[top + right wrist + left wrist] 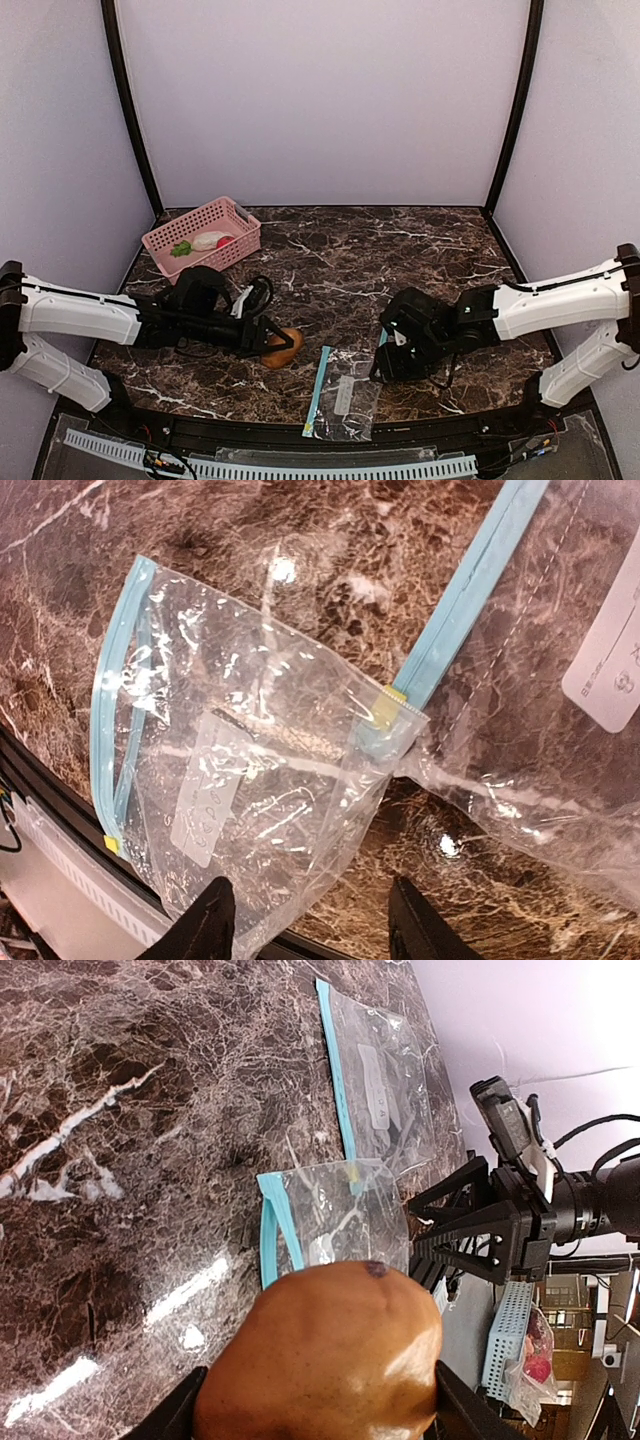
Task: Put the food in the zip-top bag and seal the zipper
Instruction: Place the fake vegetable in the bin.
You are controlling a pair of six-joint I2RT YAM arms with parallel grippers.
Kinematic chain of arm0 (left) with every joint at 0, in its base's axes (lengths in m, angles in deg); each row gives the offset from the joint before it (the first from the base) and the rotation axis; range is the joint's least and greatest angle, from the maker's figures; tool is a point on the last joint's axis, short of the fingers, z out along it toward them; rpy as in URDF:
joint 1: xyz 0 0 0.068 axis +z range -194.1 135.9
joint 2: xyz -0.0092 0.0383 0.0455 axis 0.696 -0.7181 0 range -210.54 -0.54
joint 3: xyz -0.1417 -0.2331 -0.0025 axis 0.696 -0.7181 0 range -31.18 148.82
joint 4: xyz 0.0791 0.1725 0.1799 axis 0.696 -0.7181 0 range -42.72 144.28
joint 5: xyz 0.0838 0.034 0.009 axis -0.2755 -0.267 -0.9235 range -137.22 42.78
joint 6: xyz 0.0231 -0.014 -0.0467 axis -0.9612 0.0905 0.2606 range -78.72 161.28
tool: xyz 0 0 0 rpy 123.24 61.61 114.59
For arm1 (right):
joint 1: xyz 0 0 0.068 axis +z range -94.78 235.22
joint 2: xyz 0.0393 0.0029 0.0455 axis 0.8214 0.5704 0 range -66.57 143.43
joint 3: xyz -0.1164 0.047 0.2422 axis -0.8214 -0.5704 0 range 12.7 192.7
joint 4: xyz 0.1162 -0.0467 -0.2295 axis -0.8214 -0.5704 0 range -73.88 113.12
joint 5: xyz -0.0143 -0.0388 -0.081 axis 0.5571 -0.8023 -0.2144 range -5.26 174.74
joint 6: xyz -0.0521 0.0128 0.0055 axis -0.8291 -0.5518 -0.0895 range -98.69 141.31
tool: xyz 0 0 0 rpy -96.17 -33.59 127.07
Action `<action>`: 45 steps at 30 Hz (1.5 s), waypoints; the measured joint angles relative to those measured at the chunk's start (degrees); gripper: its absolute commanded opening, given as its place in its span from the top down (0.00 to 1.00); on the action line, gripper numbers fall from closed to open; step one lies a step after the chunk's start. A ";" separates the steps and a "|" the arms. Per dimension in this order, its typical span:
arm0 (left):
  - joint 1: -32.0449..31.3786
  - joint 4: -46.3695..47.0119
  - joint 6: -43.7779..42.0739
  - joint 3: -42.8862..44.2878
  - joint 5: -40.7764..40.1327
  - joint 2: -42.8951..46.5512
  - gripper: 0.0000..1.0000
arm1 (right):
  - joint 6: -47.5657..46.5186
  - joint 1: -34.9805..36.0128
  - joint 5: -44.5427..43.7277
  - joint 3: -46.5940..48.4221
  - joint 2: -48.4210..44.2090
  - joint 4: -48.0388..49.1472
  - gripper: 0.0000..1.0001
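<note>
The bun [320, 1360] is gripped by the left jaws; the right jaws are seen open astride the edge of the crumpled bag [250, 770].

The dark marble-patterned table [400, 250] carries a pink plastic basket [236, 252] at its far left corner and a clear zip-top bag [345, 400] lying flat near its front edge.

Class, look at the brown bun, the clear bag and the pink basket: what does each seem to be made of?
The brown bun: probably smooth moulded plastic or rubber, judging by its glossy highlight. The clear bag: thin transparent plastic film, wrinkled, glinting and see-through. The pink basket: likely rigid plastic, with even lattice walls.
</note>
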State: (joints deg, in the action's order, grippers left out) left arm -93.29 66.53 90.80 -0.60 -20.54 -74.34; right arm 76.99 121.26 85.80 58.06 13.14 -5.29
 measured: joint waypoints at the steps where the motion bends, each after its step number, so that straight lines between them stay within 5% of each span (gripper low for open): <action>1: 0.00 -0.44 0.00 -0.02 -0.15 0.28 0.55 | 0.33 0.09 0.20 -0.11 0.55 0.33 0.56; 7: 2.38 -6.29 -1.33 0.35 -0.22 2.71 0.55 | 1.66 0.35 0.17 -0.07 5.18 2.89 0.73; 12: 15.34 -14.58 -6.38 4.61 2.62 5.33 0.55 | 0.92 0.35 0.20 0.92 7.78 4.46 1.00; 20: 41.20 -29.03 -22.88 21.77 5.16 -1.03 0.55 | -4.02 -2.60 0.17 6.12 10.60 5.33 1.00; 25: 50.03 -31.50 -28.28 28.37 2.29 -10.23 0.55 | -7.50 -5.09 0.20 8.63 10.64 5.79 1.00; 34: 53.20 -32.52 -31.85 36.98 -1.86 -25.62 0.55 | -10.93 -6.05 0.26 9.27 10.67 6.01 1.00; 45: 51.10 -32.79 -33.29 29.03 -2.54 -20.63 0.51 | -12.35 -6.43 0.22 7.19 5.95 6.86 1.00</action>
State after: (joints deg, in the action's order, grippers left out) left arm -42.19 33.75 57.51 28.43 -23.07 -94.97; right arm 64.64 114.84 86.02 65.25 19.08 1.58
